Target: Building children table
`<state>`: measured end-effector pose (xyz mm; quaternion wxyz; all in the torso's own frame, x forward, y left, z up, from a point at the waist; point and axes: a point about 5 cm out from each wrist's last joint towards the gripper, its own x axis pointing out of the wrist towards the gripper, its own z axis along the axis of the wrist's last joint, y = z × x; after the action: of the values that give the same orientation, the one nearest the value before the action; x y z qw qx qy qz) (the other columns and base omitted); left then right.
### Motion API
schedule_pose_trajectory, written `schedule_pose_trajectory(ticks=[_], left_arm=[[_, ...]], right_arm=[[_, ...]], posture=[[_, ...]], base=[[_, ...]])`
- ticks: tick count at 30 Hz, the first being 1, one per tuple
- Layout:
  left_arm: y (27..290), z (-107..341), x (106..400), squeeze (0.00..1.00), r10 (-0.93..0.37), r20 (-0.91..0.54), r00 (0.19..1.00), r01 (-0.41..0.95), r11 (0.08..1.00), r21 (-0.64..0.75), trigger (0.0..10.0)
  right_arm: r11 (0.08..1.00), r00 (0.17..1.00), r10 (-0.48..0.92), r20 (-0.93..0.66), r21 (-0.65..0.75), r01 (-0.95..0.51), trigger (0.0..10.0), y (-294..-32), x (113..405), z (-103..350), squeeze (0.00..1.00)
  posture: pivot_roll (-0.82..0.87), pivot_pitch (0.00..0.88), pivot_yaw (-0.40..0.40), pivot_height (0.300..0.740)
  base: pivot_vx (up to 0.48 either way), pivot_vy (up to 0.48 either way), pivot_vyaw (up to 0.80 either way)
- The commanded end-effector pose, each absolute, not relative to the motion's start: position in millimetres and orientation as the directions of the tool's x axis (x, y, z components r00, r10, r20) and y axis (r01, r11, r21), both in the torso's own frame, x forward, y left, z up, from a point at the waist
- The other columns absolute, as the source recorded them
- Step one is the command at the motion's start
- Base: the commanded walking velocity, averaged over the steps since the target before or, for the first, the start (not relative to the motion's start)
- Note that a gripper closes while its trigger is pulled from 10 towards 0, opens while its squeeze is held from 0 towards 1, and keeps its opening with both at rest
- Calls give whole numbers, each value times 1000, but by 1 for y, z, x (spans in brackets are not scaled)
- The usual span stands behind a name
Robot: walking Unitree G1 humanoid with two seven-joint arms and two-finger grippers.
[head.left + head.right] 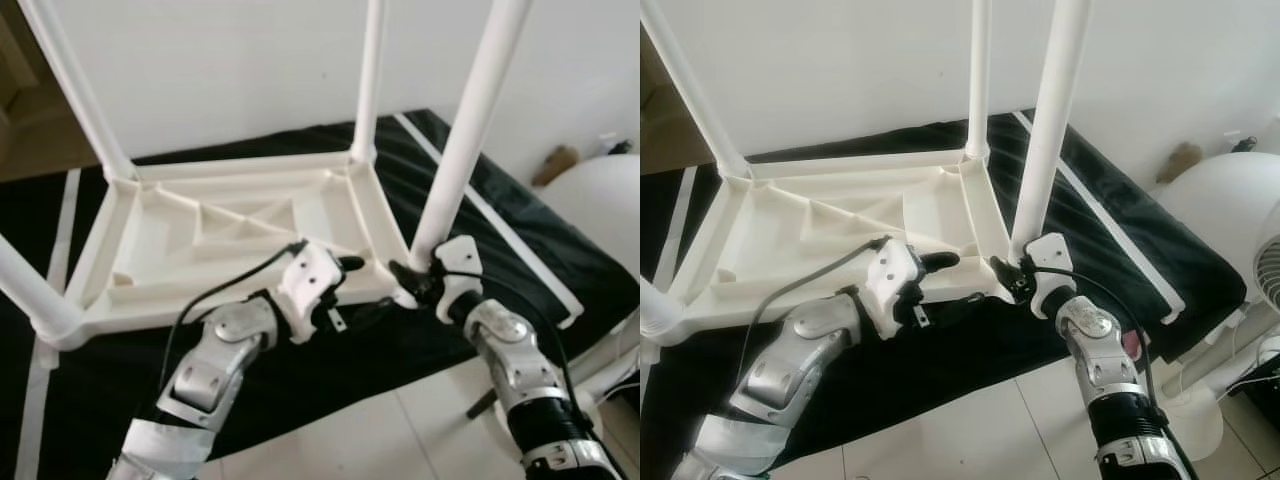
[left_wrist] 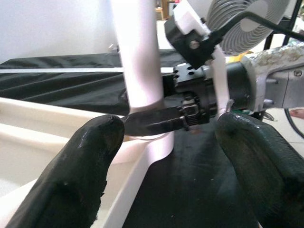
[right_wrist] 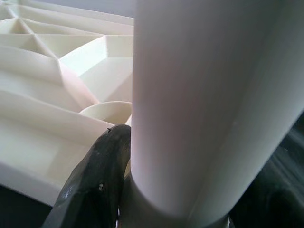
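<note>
Both of my grippers are down at the near corner of the little white table (image 1: 230, 235). The table lies upside down on a black cloth (image 1: 480, 200), with its ribbed underside facing up and its white legs pointing up in the air.

My right gripper (image 1: 408, 281) pinches the bottom of the near right leg (image 1: 470, 130), right where the leg goes into its corner socket. One black finger (image 3: 92, 183) presses flat against the leg, and the other is hidden behind it.

My left gripper (image 1: 340, 285) sits just beside that same corner, at the table's near edge. Its two black fingers (image 2: 80, 166) are spread wide apart and hold nothing. Between them I can see the leg and my right gripper pinching it.

Three more legs stand up at the other corners. A white fan (image 1: 1270, 270) stands on the floor to my right, past the cloth. The floor (image 1: 370, 430) under me has pale tiles.
</note>
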<state>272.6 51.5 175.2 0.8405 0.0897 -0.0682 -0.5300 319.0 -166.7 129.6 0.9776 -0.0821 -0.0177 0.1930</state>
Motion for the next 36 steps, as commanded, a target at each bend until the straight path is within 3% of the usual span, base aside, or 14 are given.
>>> schedule_pose_trajectory(ticks=[1, 16, 19, 26, 27, 28, 36], left_arm=[[46, 174, 271, 0, -919, 12, 394, 895, 386, 226, 10000], [45, 166, 265, 0, -899, 12, 438, 877, 430, 213, 10000], [43, 167, 265, 0, -890, 28, 455, 869, 451, 202, 10000], [43, 168, 268, 0, -891, 25, 453, 869, 447, 212, 10000], [43, 168, 267, 0, -893, 24, 450, 870, 444, 213, 10000], [44, 168, 267, 0, -893, 24, 449, 871, 443, 214, 10000], [46, 166, 269, 0, -895, 9, 446, 874, 437, 213, 10000]], right_arm=[[940, 951, 307, -42, -140, -310, 10000, -172, 316, 120, 0], [994, 992, -106, -74, -20, 105, 10000, -176, 308, 111, 0], [959, 958, -281, -60, 18, 283, 10000, -176, 305, 112, 0], [955, 956, -288, -61, 57, 292, 10000, -169, 307, 117, 0], [957, 958, -281, -58, 57, 284, 10000, -170, 307, 117, 580], [957, 958, -281, -55, 55, 284, 10000, -170, 307, 118, 1000], [966, 968, -252, -3, 63, 251, 10000, -170, 304, 126, 1000]], posture=[[-110, 54, 35, 740], [-74, 62, -55, 740], [-75, 61, -65, 740], [-77, 57, -58, 740], [-77, 56, -57, 740], [-78, 57, -55, 740], [-85, 43, -37, 740]], base=[[0, 0, 0], [0, 0, 0], [0, 0, 0], [0, 0, 0], [0, 0, 0], [0, 0, 0], [0, 0, 0]])
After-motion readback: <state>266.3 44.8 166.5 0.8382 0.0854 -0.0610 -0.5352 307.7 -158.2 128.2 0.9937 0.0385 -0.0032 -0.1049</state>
